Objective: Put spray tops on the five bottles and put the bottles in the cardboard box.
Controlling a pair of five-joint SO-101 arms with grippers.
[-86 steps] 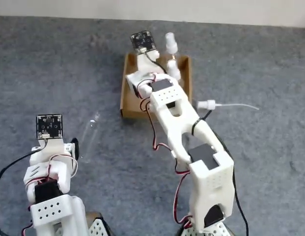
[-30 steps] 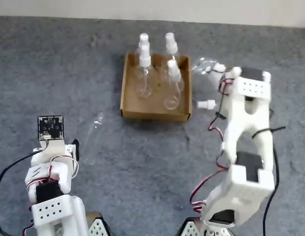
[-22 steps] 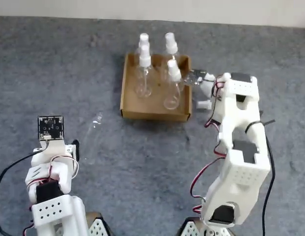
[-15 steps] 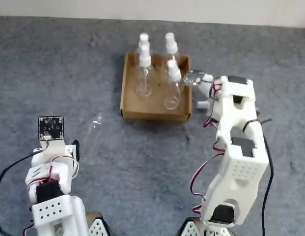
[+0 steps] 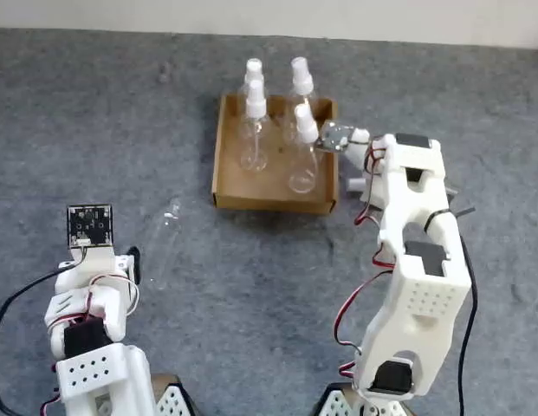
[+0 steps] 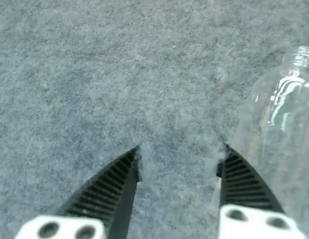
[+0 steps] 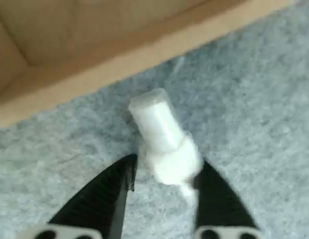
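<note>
High view: the cardboard box holds four capped bottles. One bare bottle lies on the carpet, and one loose spray top lies just beside the box wall.

Left wrist view: my left gripper is spread and empty, the bare bottle beside one finger.

Right wrist view: my right gripper is spread, straddling the spray top without clamping it. Best to centre on the thick collar and close gently.

Noted: left arm and right arm, white plastic shells with hole grids. Red and black cables alongside. Black ribbed fingers. Square black circuit board on left wrist.
</note>
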